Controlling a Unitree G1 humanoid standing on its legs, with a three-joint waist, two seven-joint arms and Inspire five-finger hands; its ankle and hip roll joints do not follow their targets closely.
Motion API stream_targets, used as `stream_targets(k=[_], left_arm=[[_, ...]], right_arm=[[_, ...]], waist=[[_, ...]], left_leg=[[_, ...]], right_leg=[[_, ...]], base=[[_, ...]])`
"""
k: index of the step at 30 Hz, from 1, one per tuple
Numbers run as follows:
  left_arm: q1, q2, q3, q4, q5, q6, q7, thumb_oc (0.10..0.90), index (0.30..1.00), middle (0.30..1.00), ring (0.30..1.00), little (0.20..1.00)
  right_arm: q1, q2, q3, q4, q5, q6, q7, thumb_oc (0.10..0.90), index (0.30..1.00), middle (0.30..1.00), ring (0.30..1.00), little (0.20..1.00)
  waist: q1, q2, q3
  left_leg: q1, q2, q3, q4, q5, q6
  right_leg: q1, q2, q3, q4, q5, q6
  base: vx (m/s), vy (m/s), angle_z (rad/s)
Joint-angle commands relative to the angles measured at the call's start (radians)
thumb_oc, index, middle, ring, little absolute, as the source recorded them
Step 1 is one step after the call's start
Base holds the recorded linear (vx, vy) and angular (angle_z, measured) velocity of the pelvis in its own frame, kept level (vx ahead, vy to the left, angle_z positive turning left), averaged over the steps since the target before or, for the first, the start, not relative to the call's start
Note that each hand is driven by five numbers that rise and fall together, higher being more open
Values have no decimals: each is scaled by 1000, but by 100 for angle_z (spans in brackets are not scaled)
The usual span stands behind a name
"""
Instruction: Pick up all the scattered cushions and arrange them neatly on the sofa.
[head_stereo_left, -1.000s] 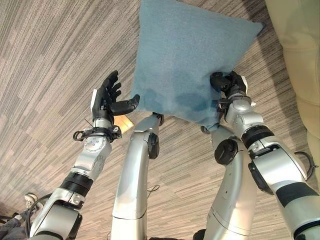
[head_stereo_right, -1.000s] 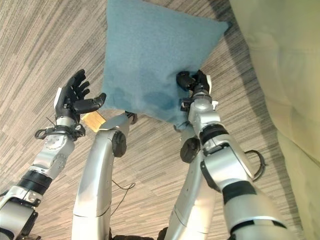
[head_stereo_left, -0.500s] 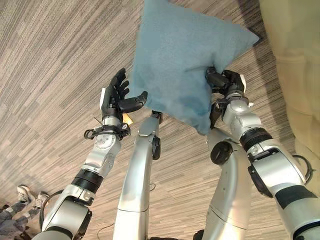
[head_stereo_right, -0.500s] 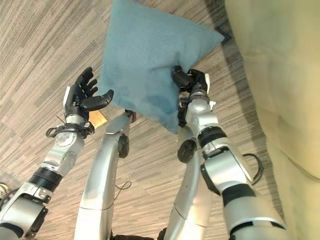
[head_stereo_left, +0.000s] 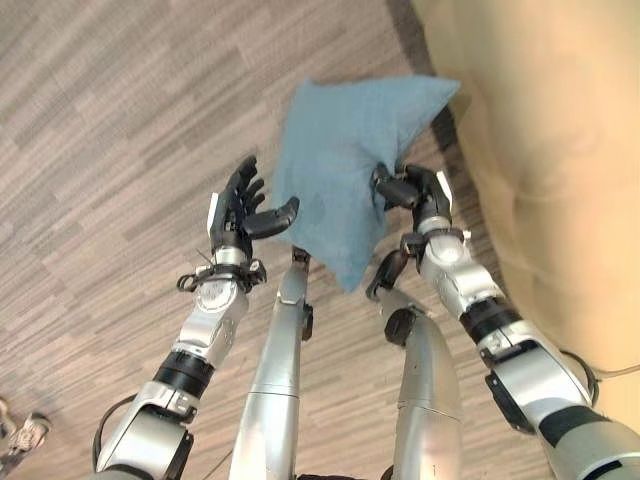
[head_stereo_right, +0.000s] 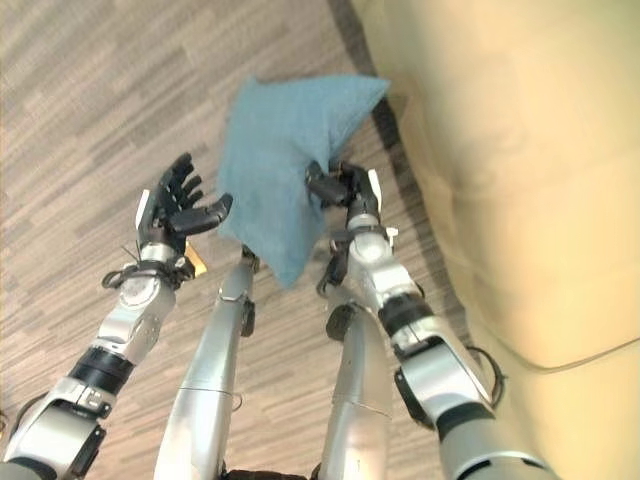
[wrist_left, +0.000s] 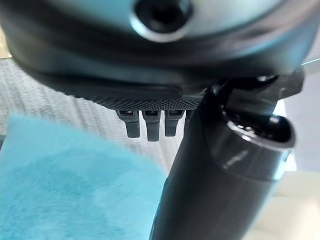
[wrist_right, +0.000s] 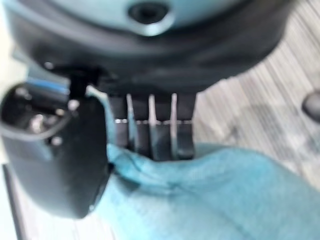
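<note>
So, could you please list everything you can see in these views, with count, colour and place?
cushion: one, teal blue, held up off the floor in front of the robot, beside the sofa.
sofa: one, cream beige, along the robot's right side.
floor: striped grey-brown carpet under everything.
tag: one, small, tan, on the floor just behind the left wrist.
shoes: two, pale, a person's, at the lower left edge.
right hand: dark, fingers curled into the cushion's edge.
left hand: dark, open, fingers spread, thumb against the cushion's left edge.
</note>
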Motion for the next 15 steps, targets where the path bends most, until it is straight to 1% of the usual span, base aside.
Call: stream_targets(k=[1, 4, 7, 8, 9, 10, 11, 15], left_arm=[[75, 34, 41, -28, 41, -34, -29, 800, 900, 900, 900, 900], [123, 35, 68, -33, 42, -27, -38, 800, 900, 900, 900, 900], [177, 39, 81, -45, 67, -19, -50, 800, 900, 900, 900, 900], [193, 37, 85, -46, 78, -16, -53, 800, 900, 900, 900, 900], [213, 38, 91, -49, 83, -14, -58, 800, 900, 900, 900, 900], [213, 38, 91, -49, 83, -14, -58, 800, 900, 900, 900, 900], [245, 37, 99, -57, 97, -9, -63, 800, 900, 900, 900, 900], [292, 33, 121, -63, 116, 3, -71, 800, 900, 900, 900, 900]], right_arm=[[34, -16, -109, -108, -44, -95, 8, 400, 300, 300, 300, 300], [106, -22, -131, -145, -112, -93, -1, 400, 300, 300, 300, 300], [169, -55, -141, -211, -237, -88, -18, 400, 300, 300, 300, 300], [188, -77, -143, -244, -292, -88, -27, 400, 300, 300, 300, 300], [210, -90, -148, -263, -314, -83, -27, 400, 300, 300, 300, 300], [210, -90, -148, -263, -314, -83, -27, 400, 300, 300, 300, 300], [259, -109, -165, -321, -360, -88, -28, 400, 300, 300, 300, 300], [353, -138, -206, -396, -408, -89, -8, 400, 300, 300, 300, 300]], waist=[[4, -16, -85], [5, -34, -101], [-1, -53, -123], [-4, -62, -128], [-6, -69, -138], [-6, -69, -137], [-16, -88, -160], [-38, -110, -213]], left_leg=[[105, -38, 13, -107, -88, -12], [197, -29, 10, -143, -84, -13], [286, -20, 16, -176, -84, -13], [304, -19, 19, -189, -58, -9], [330, -16, 21, -198, -59, -8], [331, -16, 21, -198, -59, -8], [387, -11, 27, -218, -62, -7], [479, -4, 39, -258, -69, -6]], right_leg=[[110, 28, 72, -167, 47, 116], [198, 38, 53, -207, 61, 120], [295, 46, 37, -264, 76, 125], [322, 49, 24, -289, 103, 118], [348, 53, 20, -303, 103, 119], [349, 53, 20, -303, 103, 119], [408, 62, 18, -332, 104, 121], [503, 77, 13, -377, 103, 127]], base=[[7, -9, 6], [19, -1, 4], [12, 23, -5], [-24, 35, -9], [-43, 27, -5], [69, 14, -6], [87, 21, -9], [88, 14, -17]])
